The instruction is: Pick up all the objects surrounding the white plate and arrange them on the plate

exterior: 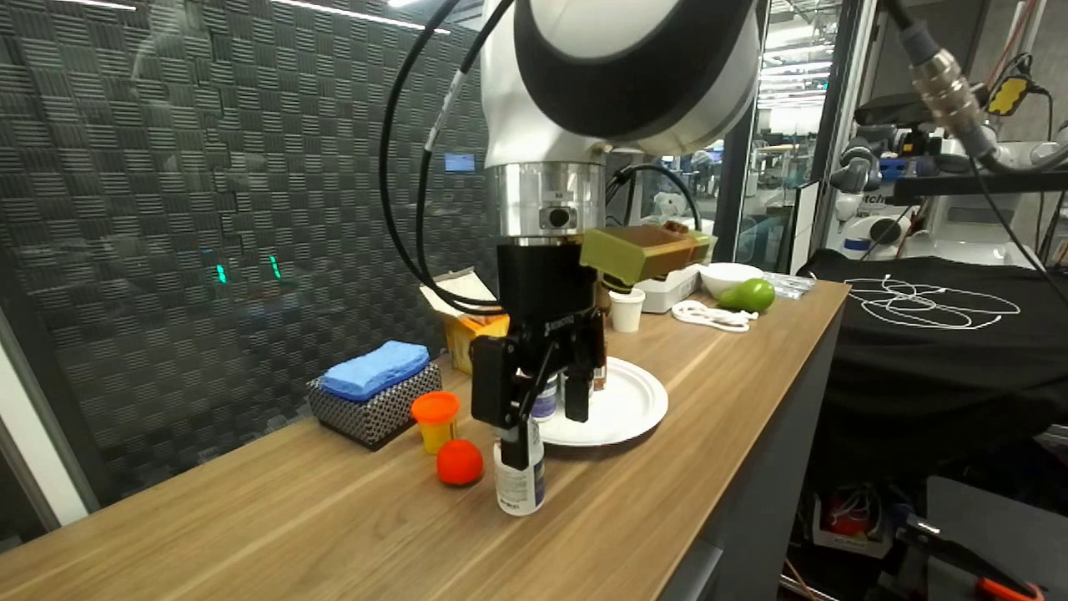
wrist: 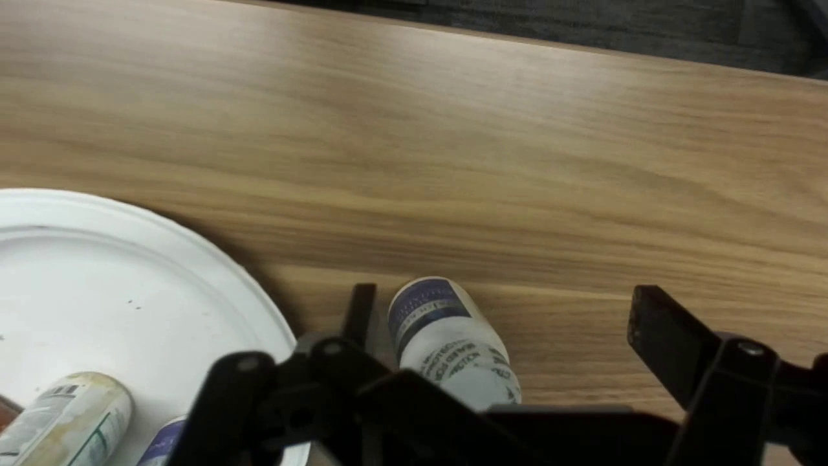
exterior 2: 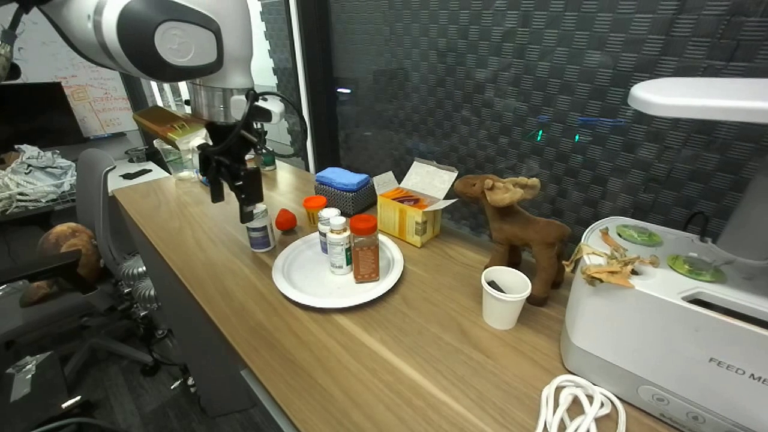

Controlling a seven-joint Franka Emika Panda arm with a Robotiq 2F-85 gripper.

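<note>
A white bottle with a purple label (exterior: 519, 486) stands on the table beside the plate; it also shows in an exterior view (exterior 2: 260, 233) and the wrist view (wrist: 453, 346). My gripper (wrist: 504, 301) is open around it, with the bottle nearer the left finger there. The gripper also shows in both exterior views (exterior: 546, 436) (exterior 2: 232, 207). The white plate (exterior 2: 306, 282) holds a red-capped spice jar (exterior 2: 365, 258), a white-and-green bottle (exterior 2: 339, 251) and a second purple-label bottle (exterior 2: 324, 233). A red round object (exterior: 460, 463) and an orange-lidded yellow tub (exterior: 435, 426) stand off the plate.
Behind are a dark patterned box (exterior 2: 348, 199) with a blue sponge (exterior 2: 342, 178) and an open yellow box (exterior 2: 409, 222). A plush moose (exterior 2: 522, 228), paper cup (exterior 2: 504, 306), white appliance (exterior 2: 660, 336) and white cable (exterior 2: 582, 402) stand farther along. The table's front edge (wrist: 517, 40) is nearby.
</note>
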